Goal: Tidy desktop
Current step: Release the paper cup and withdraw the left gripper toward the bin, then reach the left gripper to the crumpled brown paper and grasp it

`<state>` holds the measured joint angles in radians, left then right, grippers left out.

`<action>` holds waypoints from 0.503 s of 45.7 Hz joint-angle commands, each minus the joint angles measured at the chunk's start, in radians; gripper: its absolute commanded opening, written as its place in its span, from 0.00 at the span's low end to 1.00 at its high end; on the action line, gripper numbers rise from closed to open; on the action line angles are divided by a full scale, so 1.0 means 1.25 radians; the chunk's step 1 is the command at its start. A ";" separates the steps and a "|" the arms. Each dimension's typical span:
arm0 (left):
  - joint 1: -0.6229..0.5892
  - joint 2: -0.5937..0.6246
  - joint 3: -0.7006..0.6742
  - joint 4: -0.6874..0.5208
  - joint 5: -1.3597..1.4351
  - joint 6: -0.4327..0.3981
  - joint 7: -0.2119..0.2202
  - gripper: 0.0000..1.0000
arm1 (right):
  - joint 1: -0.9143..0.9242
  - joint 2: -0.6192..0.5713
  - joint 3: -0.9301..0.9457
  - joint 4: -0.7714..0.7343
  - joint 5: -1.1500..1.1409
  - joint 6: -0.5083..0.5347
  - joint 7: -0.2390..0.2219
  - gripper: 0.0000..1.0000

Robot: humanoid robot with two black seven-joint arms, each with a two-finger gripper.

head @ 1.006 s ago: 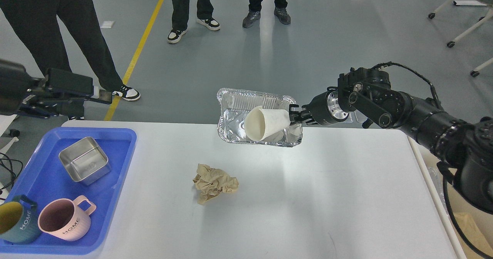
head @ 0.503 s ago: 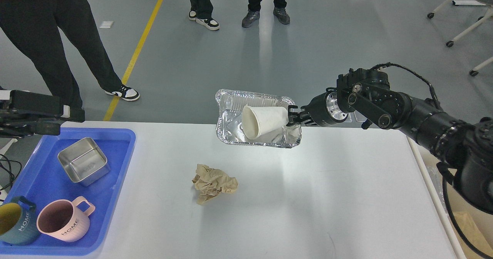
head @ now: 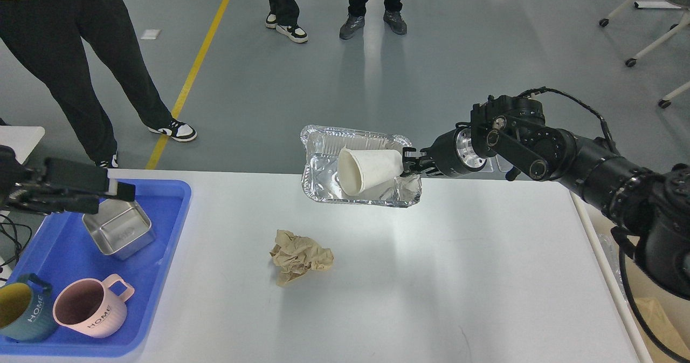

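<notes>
The desktop [head: 431,276] is a wide white tabletop. My right gripper [head: 411,164] is shut on the right rim of a silver foil tray [head: 323,182], holding it tilted in the air over the desktop's far edge. A white paper cup [head: 366,170] lies on its side inside the foil tray. A crumpled brown paper ball [head: 299,255] sits on the desktop in front of it. My left gripper [head: 116,193] hovers over the far end of the blue tray [head: 48,250], its fingers apart and holding nothing.
The blue tray at the left holds a steel square container [head: 118,228], a pink mug [head: 89,309] and a dark teal mug [head: 21,312]. People's legs [head: 81,55] stand on the floor beyond the desktop. A brown bag [head: 657,314] sits off the right edge.
My left gripper has moved down and to the right, now over the blue tray's far end. The foil tray with the cup shifted slightly left; the cup rolled a little.
</notes>
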<state>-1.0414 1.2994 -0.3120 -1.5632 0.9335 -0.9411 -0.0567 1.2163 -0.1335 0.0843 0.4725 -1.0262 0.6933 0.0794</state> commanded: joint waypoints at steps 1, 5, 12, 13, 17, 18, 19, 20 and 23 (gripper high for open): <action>0.050 -0.152 0.040 0.001 0.103 0.111 0.072 0.92 | 0.000 0.001 0.000 0.000 0.000 -0.001 -0.001 0.00; 0.110 -0.280 0.037 0.009 0.182 0.188 0.141 0.92 | -0.001 0.001 0.000 0.001 0.000 -0.001 0.000 0.00; 0.157 -0.476 0.045 0.096 0.313 0.332 0.212 0.91 | -0.001 0.000 0.000 0.000 0.000 -0.001 0.000 0.00; 0.157 -0.501 0.045 0.114 0.327 0.344 0.215 0.91 | -0.001 0.000 0.000 0.000 0.000 -0.002 0.000 0.00; 0.158 -0.601 0.047 0.195 0.400 0.372 0.217 0.90 | -0.001 0.000 0.000 0.001 0.001 -0.002 0.000 0.00; 0.159 -0.617 0.047 0.212 0.418 0.375 0.217 0.90 | -0.001 -0.001 0.000 0.001 0.001 -0.001 0.000 0.00; 0.159 -0.631 0.047 0.229 0.435 0.377 0.217 0.90 | -0.001 -0.001 0.000 0.002 0.000 -0.001 0.000 0.00; 0.162 -0.642 0.047 0.244 0.448 0.379 0.216 0.90 | -0.001 -0.002 0.000 0.005 0.000 -0.001 0.000 0.00; 0.167 -0.670 0.047 0.280 0.477 0.379 0.217 0.90 | -0.001 -0.004 0.000 0.011 0.000 -0.002 0.000 0.00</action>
<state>-0.8421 0.5392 -0.2543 -1.3021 1.4516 -0.4778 0.2134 1.2149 -0.1350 0.0843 0.4758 -1.0262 0.6906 0.0798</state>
